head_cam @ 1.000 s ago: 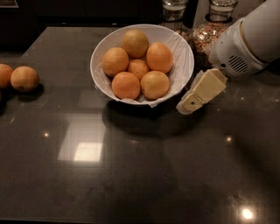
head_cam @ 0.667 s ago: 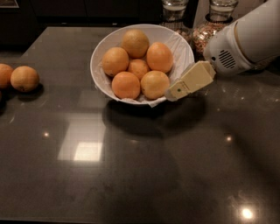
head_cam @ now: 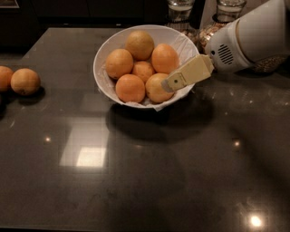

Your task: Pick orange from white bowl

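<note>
- Camera view, upper middle of the frame: white bowl [head_cam: 99, 68] on a dark countertop [head_cam: 136, 181], lined with crinkled white paper [head_cam: 158, 107] and filled with six fruits.
- Lower right of the bowl's pile: the orange [head_cam: 153, 90], paler and more yellow than its redder neighbours, resting against the near-right wall.
- Entering from the upper right: a white arm [head_cam: 258, 36], with the cream gripper [head_cam: 171, 82] reaching over the bowl's right rim to the orange's upper right side, touching it or nearly so.
- Degree of opening: impossible to tell from this angle. Nothing seen lifted or clearly held.
- Judged step: closing in on the orange for the grasp, with the lift-out not yet begun.
- To do it well: centre the gripper across the widest part of the orange, not on its shoulder, to avoid squeezing the round fruit out sideways.
- Keep clear of the deeper orange fruit [head_cam: 164, 58] just behind, and avoid pinching the paper along with the fruit.
- Lift straight up before drawing away, given the glass jars [head_cam: 180, 9] close behind the bowl.
- Left edge of the frame: two more oranges [head_cam: 25, 81] on the countertop, well apart from the bowl and no part of this job.
</note>
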Robot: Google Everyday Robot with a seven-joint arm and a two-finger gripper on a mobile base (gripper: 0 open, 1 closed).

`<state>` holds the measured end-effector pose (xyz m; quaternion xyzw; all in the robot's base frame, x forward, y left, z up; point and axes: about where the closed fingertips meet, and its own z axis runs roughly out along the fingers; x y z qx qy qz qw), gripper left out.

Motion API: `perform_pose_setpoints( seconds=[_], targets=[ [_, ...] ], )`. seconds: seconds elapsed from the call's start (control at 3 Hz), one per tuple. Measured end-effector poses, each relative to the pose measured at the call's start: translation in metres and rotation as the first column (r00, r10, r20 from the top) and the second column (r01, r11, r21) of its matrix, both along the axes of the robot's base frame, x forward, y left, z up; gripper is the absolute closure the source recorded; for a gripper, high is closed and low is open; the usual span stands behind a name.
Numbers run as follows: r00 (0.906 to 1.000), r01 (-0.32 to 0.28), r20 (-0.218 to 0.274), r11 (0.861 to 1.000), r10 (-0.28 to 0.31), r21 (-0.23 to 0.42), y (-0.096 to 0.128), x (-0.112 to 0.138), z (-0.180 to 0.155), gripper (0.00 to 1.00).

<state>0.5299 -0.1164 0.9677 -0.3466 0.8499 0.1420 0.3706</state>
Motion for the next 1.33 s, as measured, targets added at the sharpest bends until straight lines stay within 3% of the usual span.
perform_pose_setpoints(
  seconds=[0.67,1.33],
  targets=[
    [0.9928,-0.089,0.075,0.995,0.093,-0.054,0.029,0.02,-0.018,0.02],
    [0.984,-0.129,0.111,0.987,0.14,-0.095,0.044,0.032,-0.026,0.43]
  ],
)
